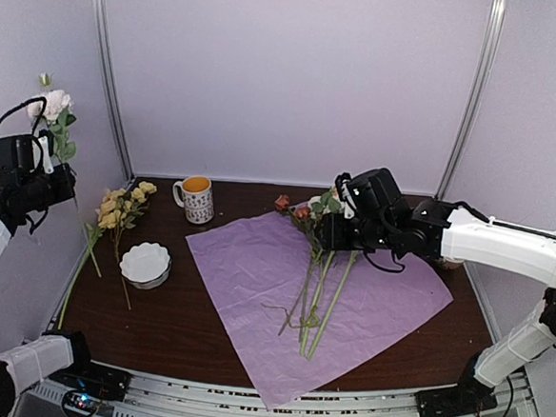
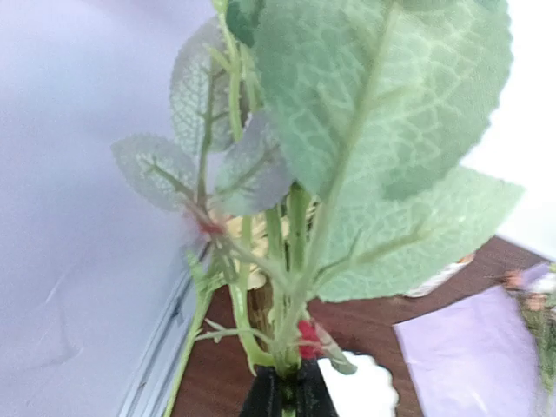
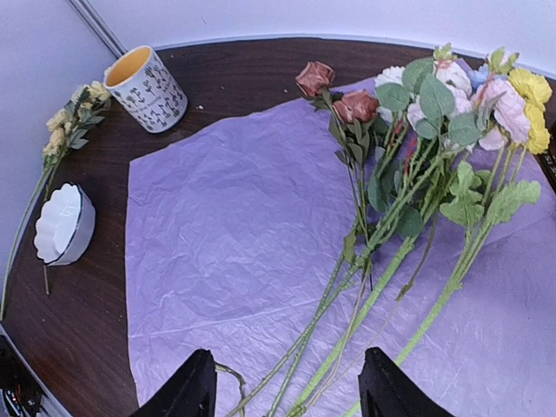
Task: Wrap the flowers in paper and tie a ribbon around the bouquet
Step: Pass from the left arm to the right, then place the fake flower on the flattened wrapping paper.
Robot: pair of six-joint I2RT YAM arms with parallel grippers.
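My left gripper is raised at the far left, shut on the green stem of a white flower; large leaves fill the left wrist view. The light purple paper lies flat on the table. Several flowers with peach, pink, white and yellow blooms lie loose on it. My right gripper hovers open over their stems, touching nothing. A bunch of yellow flowers lies on the table at the left. The ribbon is out of view.
A patterned mug stands at the back, left of the paper. A white scalloped bowl sits near the yellow flowers. White walls and metal posts enclose the dark wooden table.
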